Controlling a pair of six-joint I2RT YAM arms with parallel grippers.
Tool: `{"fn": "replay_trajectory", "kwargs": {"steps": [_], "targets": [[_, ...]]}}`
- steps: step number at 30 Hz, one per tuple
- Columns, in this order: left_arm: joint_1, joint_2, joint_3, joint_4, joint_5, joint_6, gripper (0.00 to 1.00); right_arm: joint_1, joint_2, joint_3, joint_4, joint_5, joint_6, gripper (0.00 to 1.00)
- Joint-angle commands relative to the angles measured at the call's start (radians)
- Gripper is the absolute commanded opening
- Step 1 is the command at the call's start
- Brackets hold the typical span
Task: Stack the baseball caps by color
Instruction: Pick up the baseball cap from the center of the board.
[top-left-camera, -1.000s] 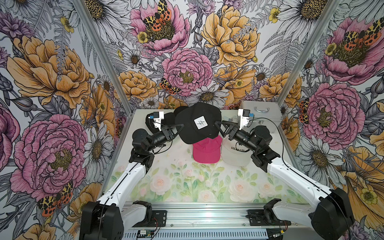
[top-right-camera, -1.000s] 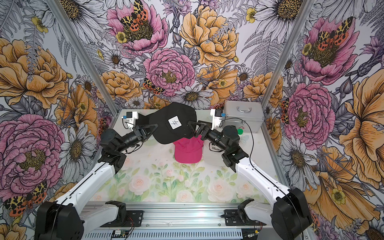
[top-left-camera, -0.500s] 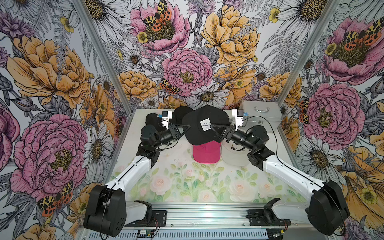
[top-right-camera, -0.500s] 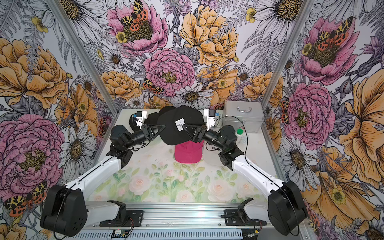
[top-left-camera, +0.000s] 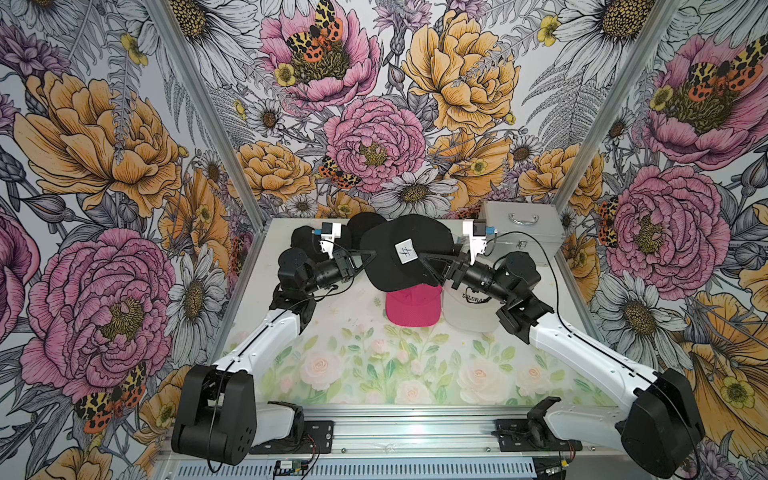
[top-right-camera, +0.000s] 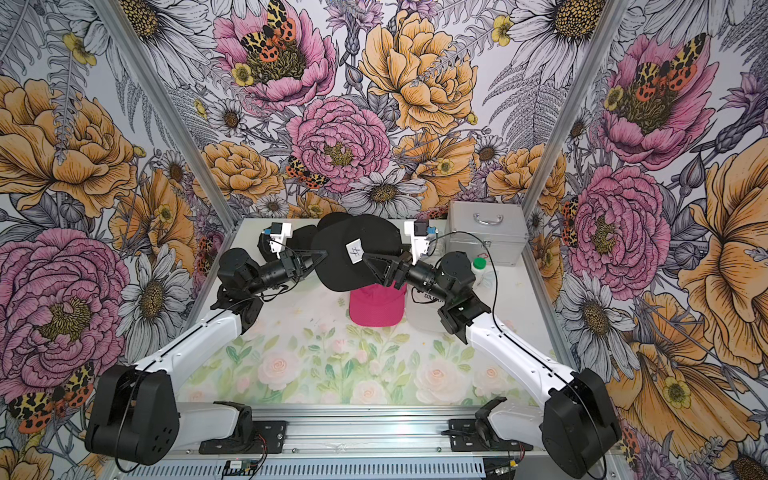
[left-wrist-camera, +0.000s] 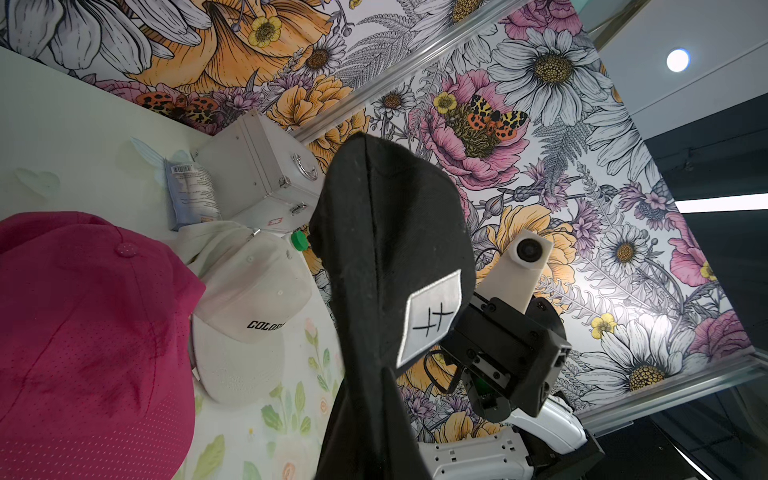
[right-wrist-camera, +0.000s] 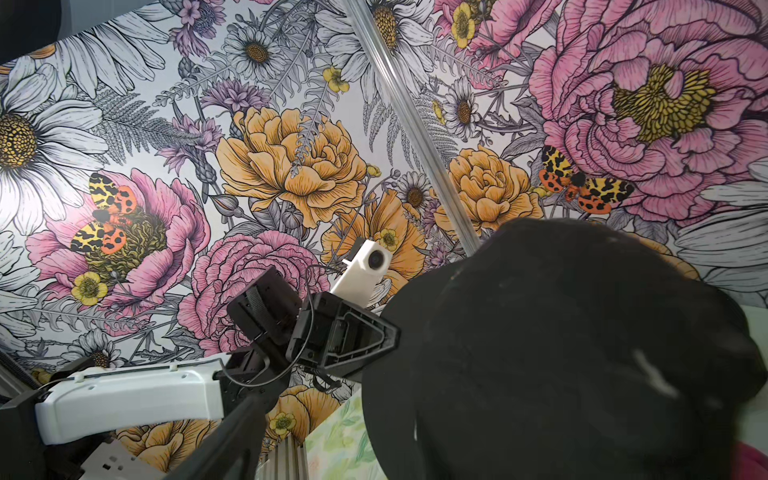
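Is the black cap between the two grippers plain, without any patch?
No, the black cap bears a white square patch with black marks.

Matt black cap (top-left-camera: 415, 237) in lint-flecked cloth, its white patch (left-wrist-camera: 432, 320) woven; at its six o'clock, the pink cap (top-left-camera: 412, 309) in finely perforated mesh; the cream cap (left-wrist-camera: 249, 299) in smooth fabric; the case (left-wrist-camera: 257, 166) in satin metal, handle shiny; the worktop (top-left-camera: 374, 365) smooth.

A black cap (top-left-camera: 405, 253) hangs above the pink cap (top-left-camera: 413, 309) and cream cap (top-left-camera: 467, 313).
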Motion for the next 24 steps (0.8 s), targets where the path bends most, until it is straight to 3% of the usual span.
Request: {"fn": "replay_trajectory", "kwargs": {"steps": [1, 5, 12, 19, 24], "targets": [[-0.007, -0.057, 0.033, 0.003, 0.062, 0.065, 0.00, -0.036, 0.021, 0.033, -0.076, 0.103, -0.022, 0.91], [-0.001, -0.094, 0.040, -0.062, 0.083, 0.125, 0.00, -0.120, -0.006, 0.018, -0.148, 0.093, -0.004, 0.95], [-0.055, -0.117, 0.106, -0.205, 0.096, 0.246, 0.00, -0.217, -0.075, 0.051, -0.325, -0.157, -0.023, 0.99], [-0.085, -0.096, 0.127, -0.214, 0.083, 0.256, 0.00, -0.205, -0.059, 0.056, -0.303, -0.219, 0.115, 0.99], [-0.093, -0.062, 0.140, -0.213, 0.072, 0.251, 0.00, -0.151, -0.064, 0.062, -0.254, -0.252, 0.104, 0.99]]}}
